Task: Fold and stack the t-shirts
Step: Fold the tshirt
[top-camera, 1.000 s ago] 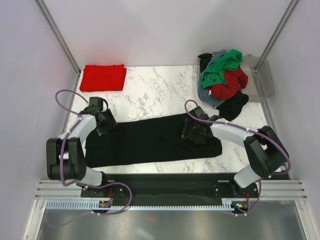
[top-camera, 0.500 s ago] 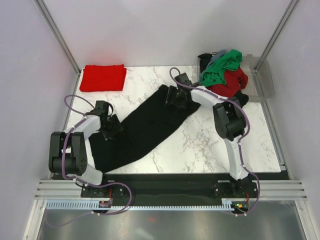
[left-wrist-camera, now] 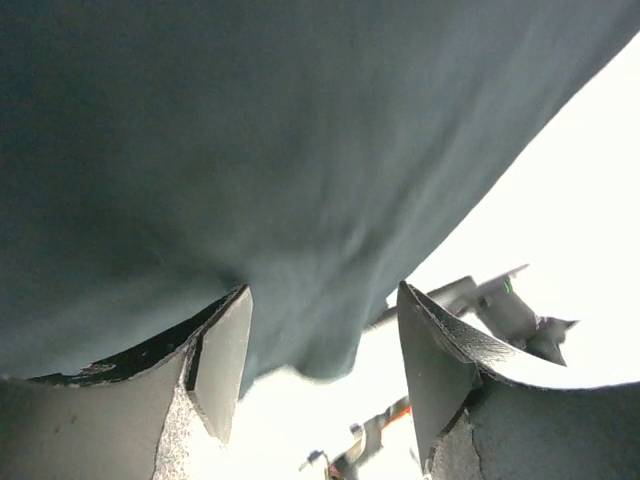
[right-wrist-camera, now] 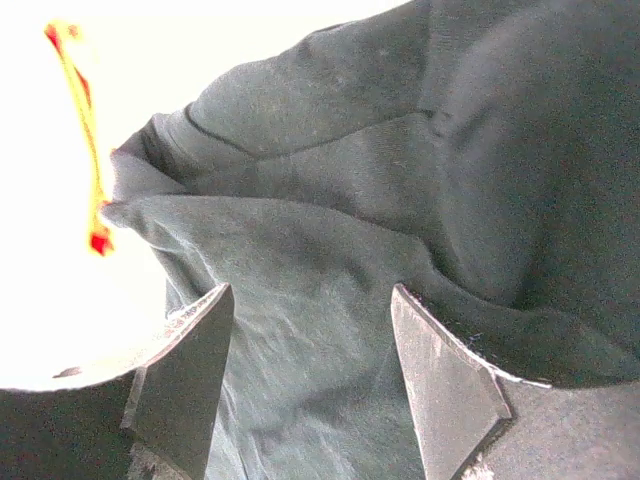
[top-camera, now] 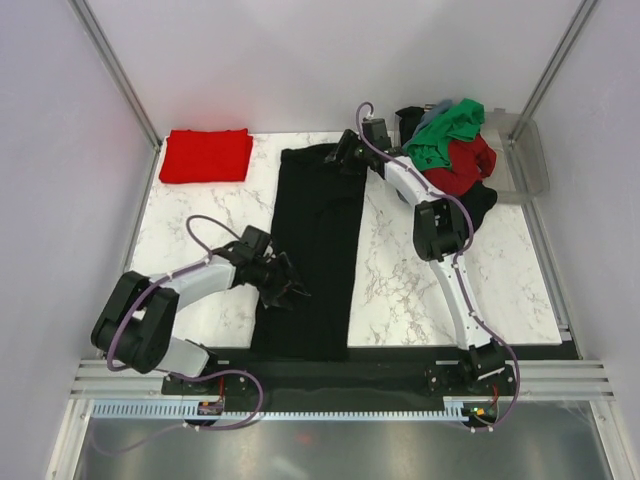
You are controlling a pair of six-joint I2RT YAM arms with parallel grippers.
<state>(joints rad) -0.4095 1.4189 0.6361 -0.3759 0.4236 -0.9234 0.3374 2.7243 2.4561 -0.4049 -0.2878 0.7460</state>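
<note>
A large black t-shirt (top-camera: 320,230), folded into a long strip, lies on the marble table from the far middle down to the near edge. My left gripper (top-camera: 290,290) is at the strip's left edge near the front. Its jaws stand apart, and a fold of black cloth (left-wrist-camera: 250,130) hangs between them unpinched. My right gripper (top-camera: 340,155) reaches over the strip's far end, open, with its fingers spread above wrinkled black cloth (right-wrist-camera: 330,230). A folded red t-shirt (top-camera: 207,155) rests at the far left. A heap of t-shirts (top-camera: 450,150), green, red, grey-blue and black, sits at the far right.
The heap spills out of a clear plastic bin (top-camera: 530,165) at the far right corner. White walls and metal posts close in the table's sides and back. Bare marble (top-camera: 470,270) shows to the right of the strip.
The black t-shirt swung from lying across the near table to lying front to back. My right gripper went to the far end, and my left moved right and nearer.
</note>
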